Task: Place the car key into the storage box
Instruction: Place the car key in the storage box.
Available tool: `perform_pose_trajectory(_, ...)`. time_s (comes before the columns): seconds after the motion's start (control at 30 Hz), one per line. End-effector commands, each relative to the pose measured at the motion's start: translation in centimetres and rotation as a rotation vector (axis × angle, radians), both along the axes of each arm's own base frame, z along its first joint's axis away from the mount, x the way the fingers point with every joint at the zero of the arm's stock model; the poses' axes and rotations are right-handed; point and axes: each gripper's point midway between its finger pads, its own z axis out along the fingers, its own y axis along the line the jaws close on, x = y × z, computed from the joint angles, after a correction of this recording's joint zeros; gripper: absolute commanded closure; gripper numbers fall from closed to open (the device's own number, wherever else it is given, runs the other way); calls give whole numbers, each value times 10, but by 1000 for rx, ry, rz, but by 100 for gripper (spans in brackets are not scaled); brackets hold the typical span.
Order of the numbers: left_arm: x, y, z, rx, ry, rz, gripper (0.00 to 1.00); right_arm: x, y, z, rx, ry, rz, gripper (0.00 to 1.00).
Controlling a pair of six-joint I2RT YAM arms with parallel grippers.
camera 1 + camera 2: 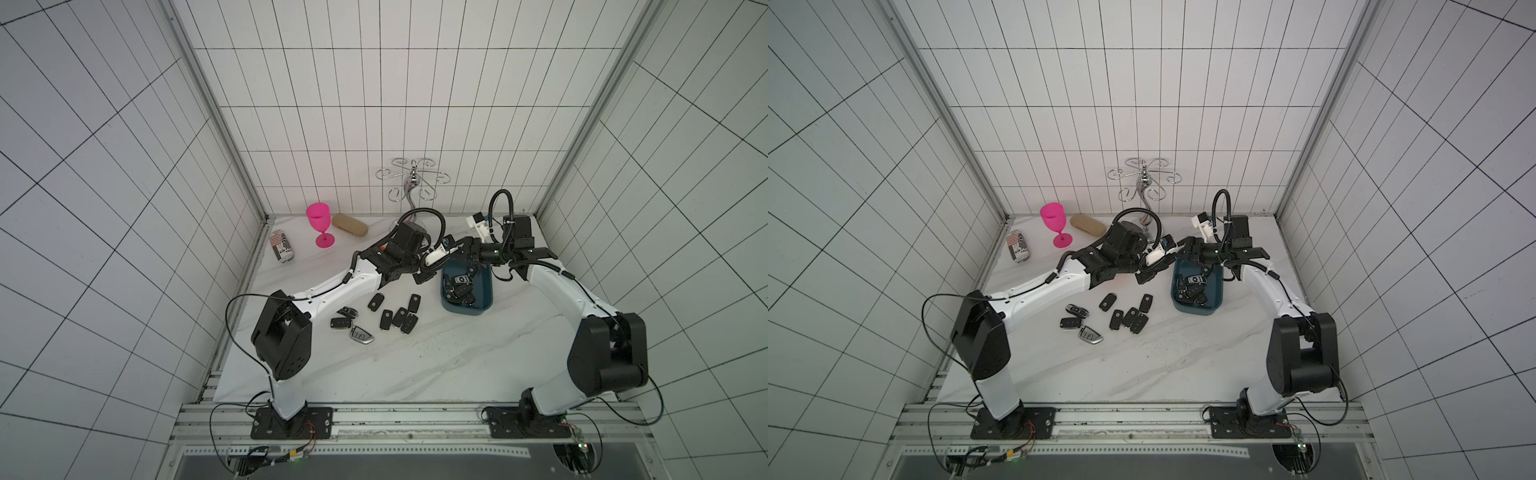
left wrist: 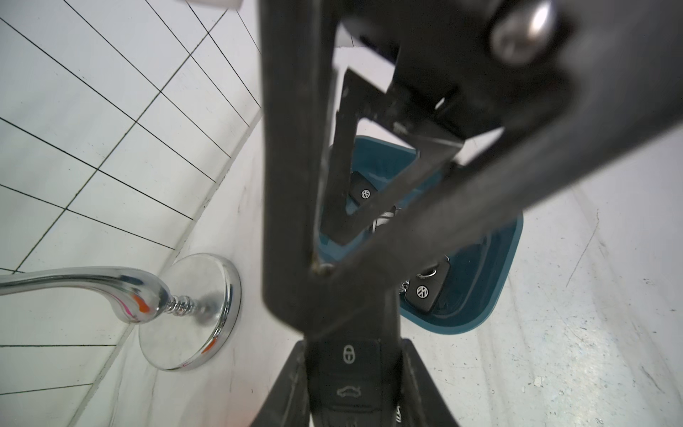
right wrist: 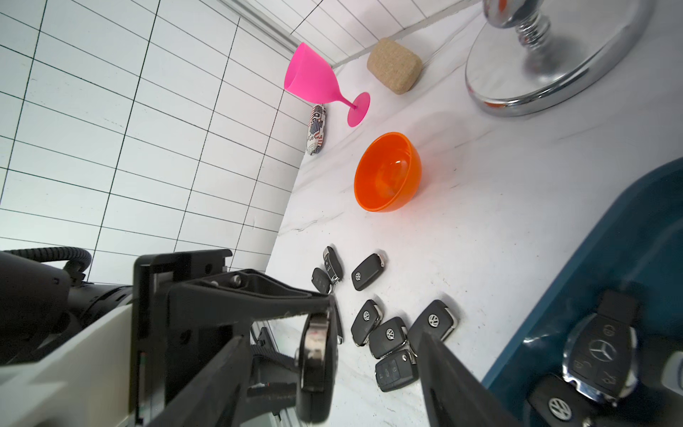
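A black car key (image 2: 349, 369) with lock and trunk buttons is pinched in my left gripper (image 2: 349, 351), which is shut on it. In the right wrist view the same key (image 3: 318, 355) shows edge-on between the spread fingers of my right gripper (image 3: 330, 334); a gap shows on each side, so that gripper is open around it. Both grippers meet above the table just off the far-left corner of the dark teal storage box (image 1: 484, 305), which holds several keys (image 1: 461, 286).
Several loose keys (image 1: 392, 318) lie left of the box. An orange bowl (image 3: 388, 172) sits under the left arm. At the back are a chrome rack (image 1: 411, 183), a pink goblet (image 1: 319, 224), a cork case (image 1: 350, 225) and a printed can (image 1: 281, 247).
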Motion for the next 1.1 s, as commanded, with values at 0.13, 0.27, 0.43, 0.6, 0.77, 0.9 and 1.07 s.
perform_pose_trajectory(0.13,3,-19,14,-26,-30,-18,74,-8,18,-11,13,19,62,36)
perform_pose_trajectory(0.27,4,-19,10,-22,-27,-15,74,-9,18,-11,12,16,66,49)
perform_pose_trajectory(0.43,10,-19,7,-15,-45,11,73,-14,21,-10,11,3,81,67)
perform_pose_trajectory(0.6,21,-19,7,-21,-53,53,72,-17,22,-11,-6,-6,73,100)
perform_pose_trajectory(0.77,25,-21,9,-33,-43,68,60,-18,19,-9,-30,-33,65,100)
perform_pose_trajectory(0.9,27,-23,15,-48,-24,94,29,-4,4,-4,-57,-53,7,100)
perform_pose_trajectory(1.07,30,-19,19,-43,-28,121,10,17,-28,-6,-115,-66,-103,100)
